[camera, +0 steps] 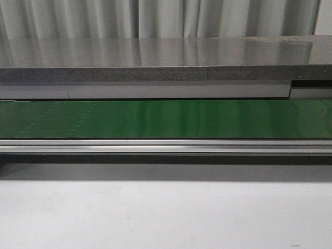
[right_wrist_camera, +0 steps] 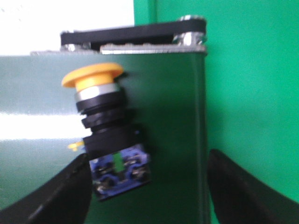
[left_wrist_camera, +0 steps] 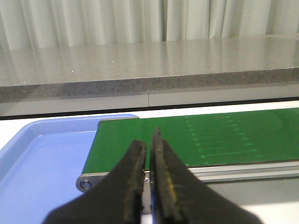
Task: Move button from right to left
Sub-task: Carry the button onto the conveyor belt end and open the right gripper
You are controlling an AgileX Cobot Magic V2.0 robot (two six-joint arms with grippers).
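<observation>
The button (right_wrist_camera: 105, 126) lies on its side on the dark green conveyor belt (right_wrist_camera: 173, 93) in the right wrist view, its orange-yellow cap toward the belt's side rail and its black block with blue contacts toward the fingers. My right gripper (right_wrist_camera: 147, 161) is open. One finger (right_wrist_camera: 60, 191) is close beside the block and the other stands well apart. My left gripper (left_wrist_camera: 147, 140) is shut and empty, over the other end of the belt (left_wrist_camera: 210, 140). In the front view neither gripper nor the button shows.
A light blue tray (left_wrist_camera: 42, 163) sits beyond the belt's end under the left gripper. A grey stone counter (camera: 155, 57) runs behind the belt (camera: 166, 119). The roller bracket (right_wrist_camera: 135, 37) and a bright green surface (right_wrist_camera: 252, 84) border the belt near the button.
</observation>
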